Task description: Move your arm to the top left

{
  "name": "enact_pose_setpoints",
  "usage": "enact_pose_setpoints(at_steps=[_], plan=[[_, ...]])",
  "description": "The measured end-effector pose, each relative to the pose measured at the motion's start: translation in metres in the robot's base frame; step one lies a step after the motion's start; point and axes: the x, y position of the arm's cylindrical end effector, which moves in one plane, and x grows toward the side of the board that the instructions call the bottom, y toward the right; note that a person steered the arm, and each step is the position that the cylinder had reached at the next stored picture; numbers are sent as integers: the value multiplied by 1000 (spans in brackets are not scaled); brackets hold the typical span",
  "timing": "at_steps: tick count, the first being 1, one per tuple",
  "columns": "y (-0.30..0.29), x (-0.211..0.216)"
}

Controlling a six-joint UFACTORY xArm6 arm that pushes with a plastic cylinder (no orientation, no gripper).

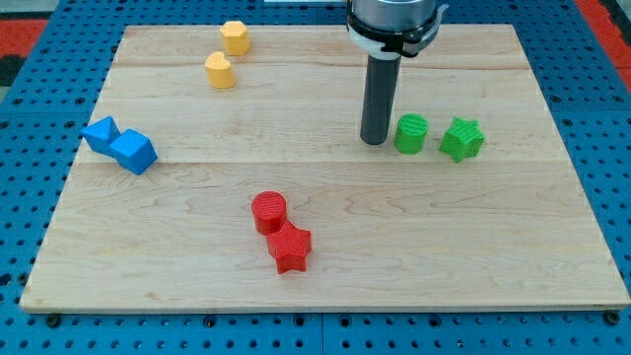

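My tip [375,141] rests on the wooden board [325,266] right of centre, just left of the green cylinder [411,133]. A green star [461,139] lies right of that cylinder. Two yellow blocks sit near the view's top left: a hexagon-like one [235,37] and a rounder one [220,71] below it. Two blue blocks [105,132] [134,151] touch each other at the left edge. A red cylinder [268,211] and a red star [289,247] touch at the lower middle.
The board lies on a blue perforated table [25,197]. The arm's grey housing [391,20] hangs over the board's top edge. A red patch [39,25] shows at the top left corner of the view.
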Motion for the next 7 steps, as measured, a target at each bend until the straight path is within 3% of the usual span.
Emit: enact_pose_setpoints(at_steps=[3,7], plan=[[44,1],[35,0]])
